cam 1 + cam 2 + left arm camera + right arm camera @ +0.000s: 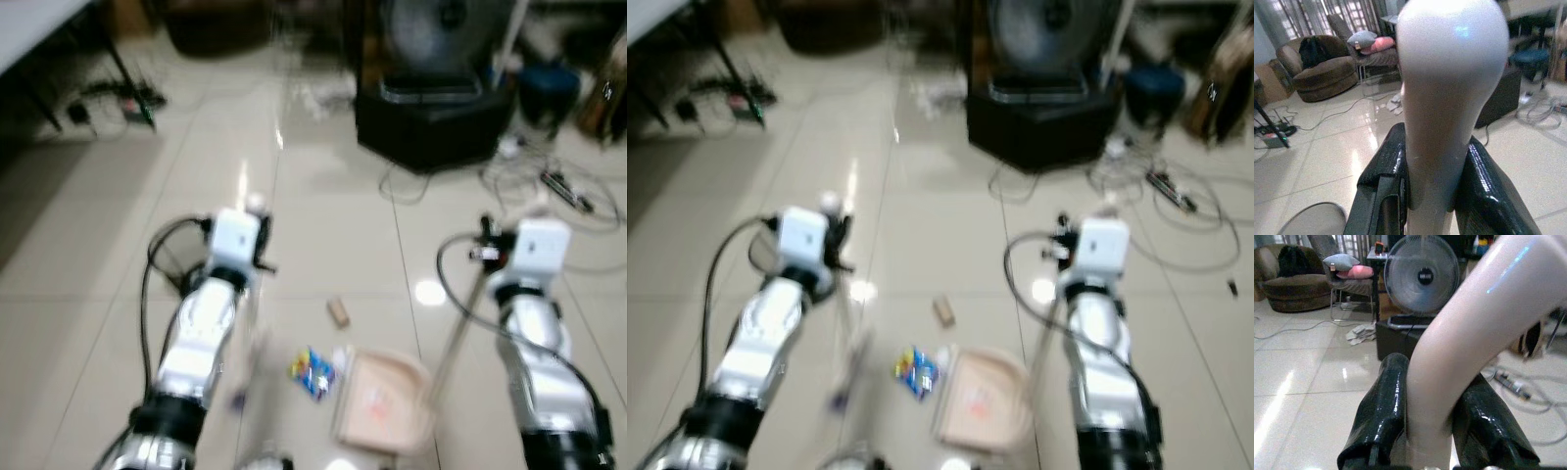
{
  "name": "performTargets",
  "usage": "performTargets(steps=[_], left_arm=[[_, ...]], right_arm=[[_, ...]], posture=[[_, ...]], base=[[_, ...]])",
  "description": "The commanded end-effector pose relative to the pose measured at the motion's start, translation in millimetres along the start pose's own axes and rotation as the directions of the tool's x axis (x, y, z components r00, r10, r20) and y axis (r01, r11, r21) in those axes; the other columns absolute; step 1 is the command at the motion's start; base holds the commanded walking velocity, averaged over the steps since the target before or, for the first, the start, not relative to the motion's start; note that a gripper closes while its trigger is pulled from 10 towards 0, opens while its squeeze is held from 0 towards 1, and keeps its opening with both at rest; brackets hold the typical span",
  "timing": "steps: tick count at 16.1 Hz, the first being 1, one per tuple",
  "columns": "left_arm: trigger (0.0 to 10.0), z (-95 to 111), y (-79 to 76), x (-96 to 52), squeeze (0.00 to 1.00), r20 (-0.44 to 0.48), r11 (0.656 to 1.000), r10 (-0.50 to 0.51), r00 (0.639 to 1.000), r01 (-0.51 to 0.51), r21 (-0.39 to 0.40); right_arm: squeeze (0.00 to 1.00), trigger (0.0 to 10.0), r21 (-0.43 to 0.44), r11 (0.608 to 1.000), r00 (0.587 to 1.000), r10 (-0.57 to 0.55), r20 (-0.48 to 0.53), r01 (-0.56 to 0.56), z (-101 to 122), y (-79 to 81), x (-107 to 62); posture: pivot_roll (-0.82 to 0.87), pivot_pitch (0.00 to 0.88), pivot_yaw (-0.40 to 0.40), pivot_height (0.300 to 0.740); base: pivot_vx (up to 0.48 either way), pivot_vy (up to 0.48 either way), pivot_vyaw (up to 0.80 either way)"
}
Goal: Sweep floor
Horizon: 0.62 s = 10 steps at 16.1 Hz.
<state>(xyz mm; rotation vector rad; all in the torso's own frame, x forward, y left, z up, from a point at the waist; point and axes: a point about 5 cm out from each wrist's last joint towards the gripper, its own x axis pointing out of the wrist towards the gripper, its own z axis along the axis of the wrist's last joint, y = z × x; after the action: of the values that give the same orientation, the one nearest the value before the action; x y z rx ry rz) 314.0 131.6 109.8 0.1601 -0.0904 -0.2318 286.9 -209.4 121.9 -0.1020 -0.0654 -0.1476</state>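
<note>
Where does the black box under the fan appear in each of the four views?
Left eye view: black box, upper right of centre.
Right eye view: upper middle, slightly right.
Left wrist view: just behind the broom handle.
Right wrist view: beneath the fan.
Shared landmark: pale cloth on the floor beside it.

No text, brand, number or sign can be read anywhere. The fan [1421, 275] carries a dark badge at the hub of its grille, but its lettering is too small and soft to make out. The colourful wrapper [312, 372] on the floor tiles shows bright print, blurred beyond reading.
</note>
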Motion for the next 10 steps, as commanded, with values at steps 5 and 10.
performTargets(steps=[5, 10], left_arm=[[10.0, 7.0, 12.4, 0.2, 0.0, 0.033, 0.999, 0.032, 0.999, -0.033, 0.031], [10.0, 7.7, 12.4, 0.8, 0.0, 0.035, 0.999, 0.027, 0.999, -0.028, 0.03]], right_arm=[[0.0, 10.0, 0.038, 0.999, 1.0, 0.003, 0.031, -0.005, 6.2, 5.1, 1.9], [0.0, 10.0, 0.009, 1.0, 0.999, 0.02, 0.028, -0.02, 5.3, 7.2, 2.0]], posture=[[-0.02, 0.073, 0.049, 0.74], [-0.01, 0.077, 0.052, 0.74]], base=[[0.274, 0.0, 0.08], [0.274, 0.0, 0.45]])
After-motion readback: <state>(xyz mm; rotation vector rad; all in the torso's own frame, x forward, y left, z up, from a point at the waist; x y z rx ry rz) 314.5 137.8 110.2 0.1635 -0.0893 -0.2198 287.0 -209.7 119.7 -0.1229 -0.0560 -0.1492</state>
